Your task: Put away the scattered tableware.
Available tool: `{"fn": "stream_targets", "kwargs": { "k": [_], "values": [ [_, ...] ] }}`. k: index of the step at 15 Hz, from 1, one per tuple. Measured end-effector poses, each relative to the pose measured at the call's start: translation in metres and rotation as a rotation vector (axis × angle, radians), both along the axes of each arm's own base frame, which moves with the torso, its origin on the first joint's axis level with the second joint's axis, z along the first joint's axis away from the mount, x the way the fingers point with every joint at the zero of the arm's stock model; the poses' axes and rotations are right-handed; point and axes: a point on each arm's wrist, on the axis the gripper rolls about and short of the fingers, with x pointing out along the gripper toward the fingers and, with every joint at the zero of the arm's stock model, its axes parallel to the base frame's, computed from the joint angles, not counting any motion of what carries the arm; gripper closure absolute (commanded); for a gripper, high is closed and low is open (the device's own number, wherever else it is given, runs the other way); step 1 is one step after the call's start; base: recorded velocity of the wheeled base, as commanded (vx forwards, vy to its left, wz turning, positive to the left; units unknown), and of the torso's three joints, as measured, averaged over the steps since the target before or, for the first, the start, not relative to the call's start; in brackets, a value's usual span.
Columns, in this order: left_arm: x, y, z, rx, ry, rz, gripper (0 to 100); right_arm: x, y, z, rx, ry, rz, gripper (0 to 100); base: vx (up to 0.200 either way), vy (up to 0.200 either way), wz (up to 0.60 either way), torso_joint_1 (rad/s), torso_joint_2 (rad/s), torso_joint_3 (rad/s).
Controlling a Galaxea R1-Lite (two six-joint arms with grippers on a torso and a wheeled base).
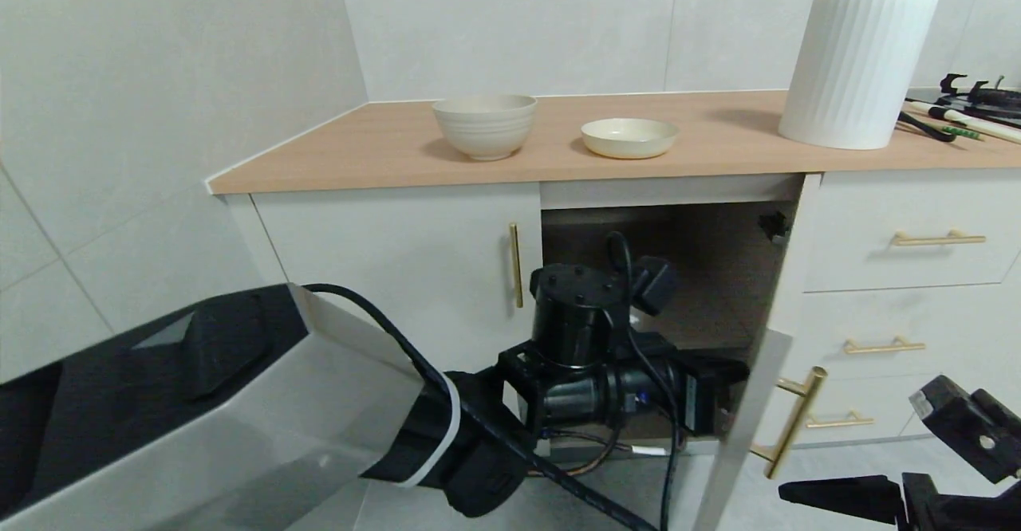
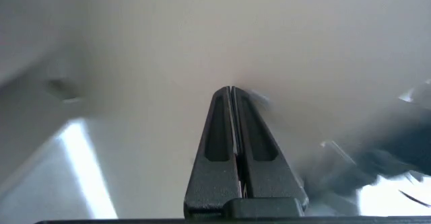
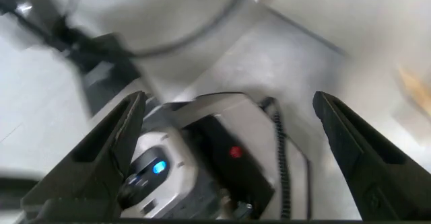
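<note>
A ribbed cream bowl (image 1: 484, 124) and a shallow cream dish (image 1: 629, 137) stand apart on the wooden countertop (image 1: 359, 152). Below them a cabinet door (image 1: 754, 403) stands open, seen edge-on, and the compartment behind it is dark. My left gripper (image 1: 724, 407) is low in front of that opening, at the door's inner face. In the left wrist view the left gripper (image 2: 231, 93) is shut with nothing in it, its tips close to a pale flat surface. My right gripper (image 3: 229, 97) is open and holds nothing. One of its fingers (image 1: 837, 489) shows low at the right, near the floor.
A tall white ribbed container (image 1: 857, 68) stands on the counter's right part, with dark utensils (image 1: 957, 112) beyond it. Drawers with gold handles (image 1: 937, 237) lie right of the open door, whose own handle (image 1: 794, 423) juts outward. A wall closes the left side.
</note>
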Motion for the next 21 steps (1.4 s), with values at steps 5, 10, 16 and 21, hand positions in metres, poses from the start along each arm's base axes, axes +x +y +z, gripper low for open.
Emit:
{"fn": "stream_targets", "kwargs": {
  "k": [5,10,16,21],
  "values": [
    [-0.051,-0.008,0.021,0.022,0.008,-0.097,100,-0.026,-0.002,0.006,0.033,-0.03,0.145,0,0.0,0.0,0.0,0.0,0.0,0.0],
    [-0.018,0.043,0.037,0.02,-0.004,0.114,100,-0.027,-0.002,0.008,0.043,-0.042,0.149,0,0.0,0.0,0.0,0.0,0.0,0.0],
    [-0.013,0.134,0.063,0.035,-0.038,0.371,100,0.006,0.016,0.017,-0.049,-0.065,-0.074,0,0.0,0.0,0.0,0.0,0.0,0.0],
    [-0.036,0.243,0.091,0.109,0.006,0.66,100,0.066,0.041,0.043,-0.102,-0.137,-0.35,0,0.0,0.0,0.0,0.0,0.0,0.0]
  ]
}}
